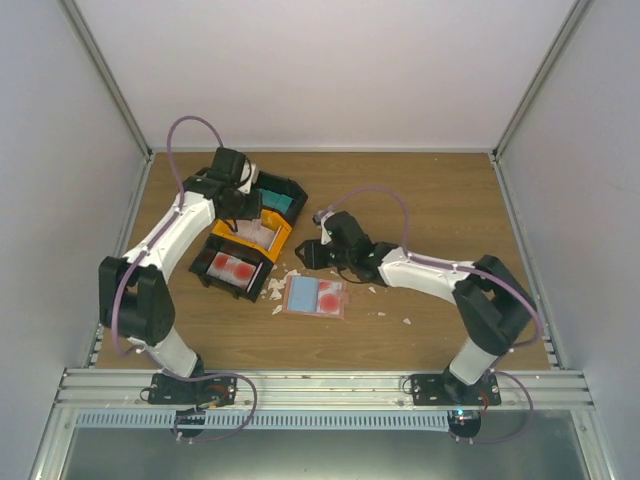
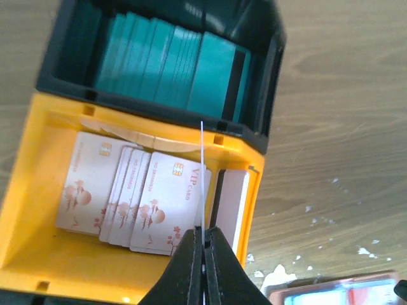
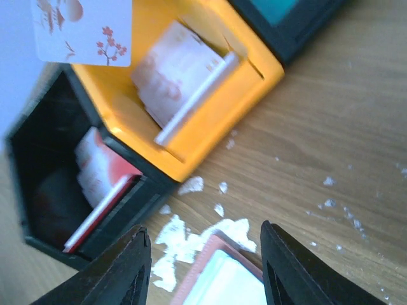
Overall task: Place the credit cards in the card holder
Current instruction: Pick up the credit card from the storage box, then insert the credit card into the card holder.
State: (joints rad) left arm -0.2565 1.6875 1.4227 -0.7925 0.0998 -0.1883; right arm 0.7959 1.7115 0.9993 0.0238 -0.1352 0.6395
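The left pincer [image 2: 203,238] is shut tight on one pale pinkish-white plastic card with a blossom print [image 3: 82,30], pinched by one edge so it stands edge-on to the wrist camera. Directly beneath this pincer sits the orange plastic bin [image 2: 32,190], where more pale cards [image 2: 159,203] lie fanned. Just beyond it is a black plastic bin [image 2: 54,57] of teal cards [image 2: 172,63]. Gripping the edge leaves most of the card free, which I'd guess suits sliding it into a slot. The right pincer [image 3: 206,257] hangs with its fingers spread and nothing in them, right above the flat salmon-pink leather-like card holder [image 3: 191,274] on the wooden tabletop [image 3: 331,127], probably ready to steady it
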